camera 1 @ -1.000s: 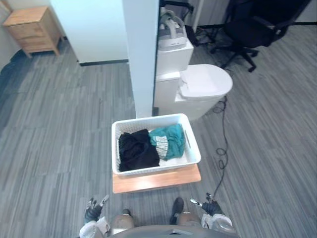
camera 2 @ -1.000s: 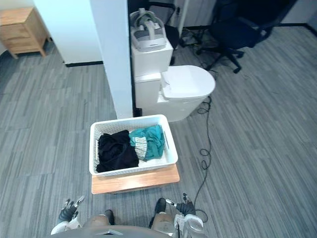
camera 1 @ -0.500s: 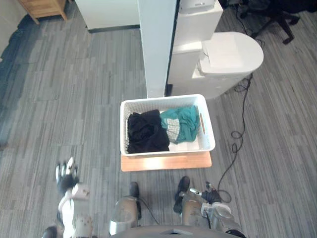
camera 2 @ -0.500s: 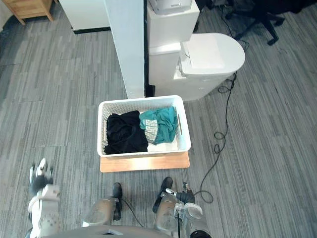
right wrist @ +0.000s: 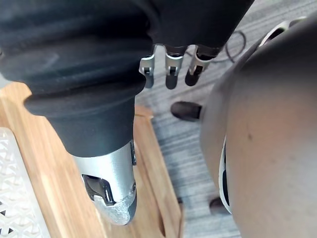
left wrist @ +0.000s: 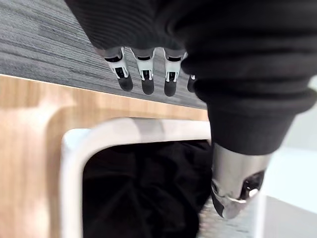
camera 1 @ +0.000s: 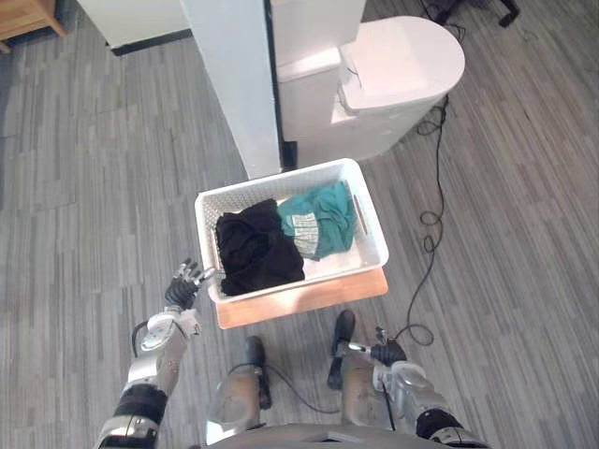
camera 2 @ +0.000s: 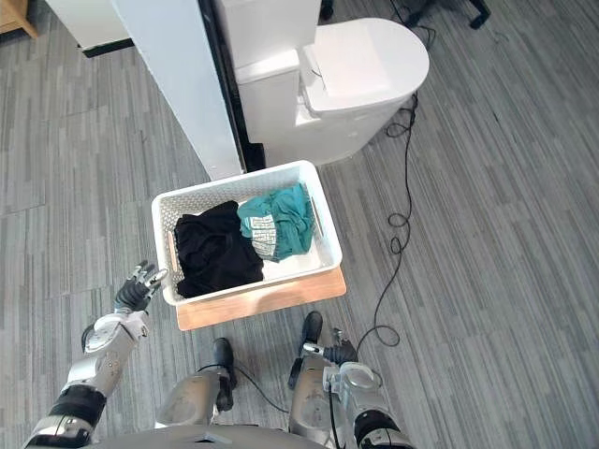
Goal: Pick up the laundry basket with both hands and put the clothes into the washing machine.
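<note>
A white laundry basket (camera 1: 372,227) sits on a low wooden board (camera 1: 309,297) on the grey floor. A black garment (camera 1: 255,253) fills its left half and a teal one (camera 1: 318,217) its right. My left hand (camera 1: 182,283) is open, fingers spread, just beside the basket's near left corner. In the left wrist view its fingers (left wrist: 143,74) are straight over the floor, just past the board's edge, with the basket rim (left wrist: 99,134) below them, not touched. My right hand (camera 1: 382,353) hangs open, low, near the board's right corner. Its fingers (right wrist: 171,64) are relaxed and hold nothing.
Behind the basket stands a white appliance with a rounded lid (camera 1: 393,65), with a white pillar (camera 1: 234,84) to its left. A wooden cabinet (camera 1: 19,14) stands at the far left. Open floor lies on both sides of the basket.
The camera has tilted and shifted. My left hand has come in from far out on the left to the basket's near left corner. The right hand stays low.
</note>
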You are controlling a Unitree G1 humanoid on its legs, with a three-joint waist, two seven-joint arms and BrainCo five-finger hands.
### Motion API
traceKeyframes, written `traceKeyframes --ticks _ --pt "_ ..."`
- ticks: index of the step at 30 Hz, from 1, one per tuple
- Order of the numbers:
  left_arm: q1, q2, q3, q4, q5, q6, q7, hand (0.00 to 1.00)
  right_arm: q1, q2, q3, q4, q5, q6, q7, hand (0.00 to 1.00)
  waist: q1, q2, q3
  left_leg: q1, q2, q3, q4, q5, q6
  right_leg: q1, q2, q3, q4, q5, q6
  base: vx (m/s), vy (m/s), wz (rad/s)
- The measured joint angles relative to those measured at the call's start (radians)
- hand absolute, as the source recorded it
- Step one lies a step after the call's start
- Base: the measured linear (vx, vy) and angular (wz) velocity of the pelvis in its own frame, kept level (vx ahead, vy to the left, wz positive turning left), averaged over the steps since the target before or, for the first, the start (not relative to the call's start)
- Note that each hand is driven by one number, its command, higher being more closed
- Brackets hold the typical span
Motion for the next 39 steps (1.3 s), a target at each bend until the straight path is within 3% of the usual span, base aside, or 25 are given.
traceKeyframes --ticks 1,4,16,20,24,26,30,39 --pt "-0.070 -0.022 0.080 0.153 0.070 0.011 0.009 0.00 -0.004 0.001 0.001 -0.011 0.023 -0.003 0.003 0.00 -0.007 -0.004 0.018 -0.001 0.002 0.017 0.000 0.000 0.000 -0.010 0.003 0.015 0.000 0.004 -0.003 -0.04 -0.009 -0.25" --pt "-0.130 -0.028 0.110 0.263 0.109 -0.019 -0.001 0.00 -0.009 -0.015 -0.001 -0.004 0.045 -0.006 0.001 0.00 -0.016 0.005 0.033 -0.007 0.003 0.032 0.001 -0.001 -0.001 -0.029 0.006 0.034 0.004 0.008 -0.003 -0.03 -0.017 -0.21" --pt "-0.194 0.063 0.052 0.304 0.010 -0.050 0.007 0.00 -0.010 -0.028 -0.026 -0.004 0.083 -0.049 -0.014 0.00 -0.043 0.000 0.084 -0.022 0.015 0.080 0.034 -0.018 -0.009 -0.068 0.010 0.085 0.015 0.017 -0.005 -0.02 -0.009 -0.12" --pt "-0.199 0.115 0.024 0.260 0.007 -0.035 0.015 0.00 -0.009 -0.028 -0.047 -0.004 0.082 -0.051 -0.014 0.00 -0.041 0.000 0.087 -0.023 0.021 0.097 0.033 -0.021 -0.013 -0.078 0.020 0.100 0.016 0.018 -0.005 0.02 -0.017 -0.11" --pt "-0.199 0.249 -0.050 0.090 0.023 -0.020 -0.021 0.00 -0.003 -0.036 -0.053 -0.014 0.083 -0.053 -0.013 0.00 -0.044 0.004 0.091 -0.025 0.026 0.111 0.032 -0.023 -0.016 -0.096 0.027 0.108 0.030 0.016 -0.010 0.04 -0.015 -0.12" --pt "-0.196 0.337 -0.051 -0.033 0.036 -0.019 -0.055 0.00 0.022 -0.038 -0.055 -0.031 0.085 -0.065 -0.010 0.00 -0.044 0.004 0.091 -0.024 0.027 0.111 0.033 -0.023 -0.016 -0.097 0.029 0.107 0.033 0.014 -0.011 0.02 -0.006 -0.02" --pt "-0.199 0.434 -0.038 -0.164 0.066 -0.019 -0.087 0.00 0.062 -0.038 -0.070 -0.048 0.111 -0.064 0.003 0.00 -0.042 0.005 0.091 -0.019 0.027 0.110 0.033 -0.023 -0.016 -0.096 0.026 0.107 0.044 0.009 -0.014 0.00 0.000 0.00" --pt "-0.202 0.444 -0.021 -0.159 0.096 -0.004 -0.110 0.00 0.092 -0.032 -0.091 -0.044 0.114 -0.051 0.025 0.00 -0.039 0.007 0.090 -0.016 0.025 0.120 0.048 -0.022 -0.016 -0.116 0.022 0.121 0.096 -0.008 -0.021 -0.03 -0.012 -0.02"
